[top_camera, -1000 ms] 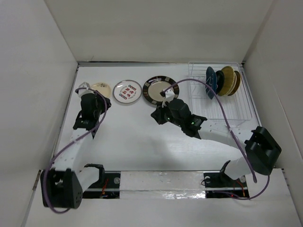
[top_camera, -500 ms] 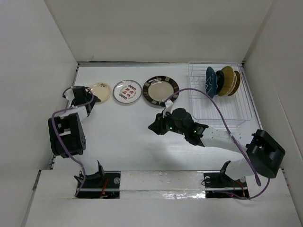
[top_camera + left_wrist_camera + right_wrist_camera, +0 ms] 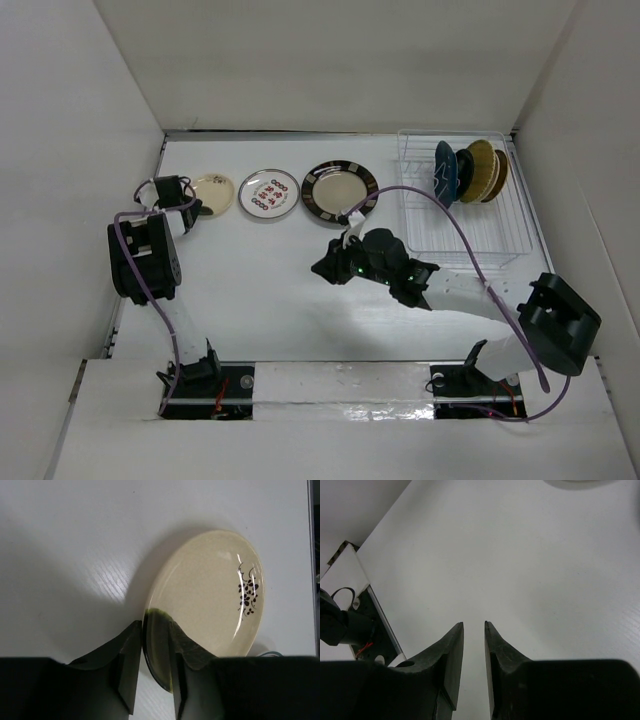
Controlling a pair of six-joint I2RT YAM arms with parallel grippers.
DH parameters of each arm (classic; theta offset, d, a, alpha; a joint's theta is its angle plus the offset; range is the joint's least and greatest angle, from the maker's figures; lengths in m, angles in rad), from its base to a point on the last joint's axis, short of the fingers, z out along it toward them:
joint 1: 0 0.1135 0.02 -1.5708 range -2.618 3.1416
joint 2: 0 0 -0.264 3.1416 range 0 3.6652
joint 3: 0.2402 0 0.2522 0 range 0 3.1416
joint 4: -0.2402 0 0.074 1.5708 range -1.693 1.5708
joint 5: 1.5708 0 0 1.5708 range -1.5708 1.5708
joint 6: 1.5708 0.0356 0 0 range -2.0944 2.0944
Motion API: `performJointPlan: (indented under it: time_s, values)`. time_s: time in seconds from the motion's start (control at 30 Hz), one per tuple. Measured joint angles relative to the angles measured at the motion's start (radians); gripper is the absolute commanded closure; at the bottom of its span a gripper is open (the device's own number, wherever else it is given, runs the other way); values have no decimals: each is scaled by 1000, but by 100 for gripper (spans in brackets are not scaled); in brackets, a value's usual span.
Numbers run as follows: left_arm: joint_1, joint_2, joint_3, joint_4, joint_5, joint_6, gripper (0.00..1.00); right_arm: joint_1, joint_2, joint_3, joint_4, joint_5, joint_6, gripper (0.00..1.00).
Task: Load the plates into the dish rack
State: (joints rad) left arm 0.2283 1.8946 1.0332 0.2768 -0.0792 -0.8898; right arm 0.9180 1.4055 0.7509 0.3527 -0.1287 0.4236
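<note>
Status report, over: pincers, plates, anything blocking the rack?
Left pincer closing on cream plate rim. Right pincer slightly open, empty. Red-marked plate, black-rimmed plate flat on table. Nothing blocking rack.

My left gripper (image 3: pixel 155 640) is closing on the near rim of the cream plate (image 3: pixel 205 590), dark flower sprig (image 3: pixel 248 591) on it, white table (image 3: pixel 75 540) underneath.

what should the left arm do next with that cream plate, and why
Probably lift the cream plate slightly clear of the table, then carry it right toward the dish rack. The left gripper has its fingers closing on either side of the plate's rim, and the rack stands at the table's far right.
</note>
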Motion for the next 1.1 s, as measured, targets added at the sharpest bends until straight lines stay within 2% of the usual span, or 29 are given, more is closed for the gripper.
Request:
performJointPlan:
  time_s: [0.03,0.07,0.1,0.4,0.5,0.53,0.67,0.7,0.73,0.83,1.0,1.1]
  values:
    - [0,6,3,5,3,-5,80,0,4,0,1,0,0,71]
    - [0,11,4,9,8,-10,93,0,8,0,1,0,0,71]
    - [0,16,4,13,10,-16,99,0,11,0,0,1,0,71]
    - [9,-35,-47,73,26,-3,100,-9,29,0,-1,2,0,70]
    - [16,-137,-91,51,6,42,100,-16,29,0,0,2,1,56]
    - [16,-182,-102,45,-2,58,100,-21,29,0,0,2,1,47]
    - [21,-409,-158,63,-6,115,100,-36,29,0,1,6,4,28]
    - [22,-478,-183,77,5,126,100,-45,29,0,0,4,9,24]
    - [23,-547,-208,96,26,132,100,-58,28,0,0,-1,14,14]
    - [10,-724,-287,136,98,147,100,-101,12,8,-7,-13,39,4]
    - [-63,-916,-426,137,277,169,100,-147,-3,106,-16,-28,64,1]
    - [-69,-1000,-507,100,383,177,100,-166,3,187,-7,-53,72,0]
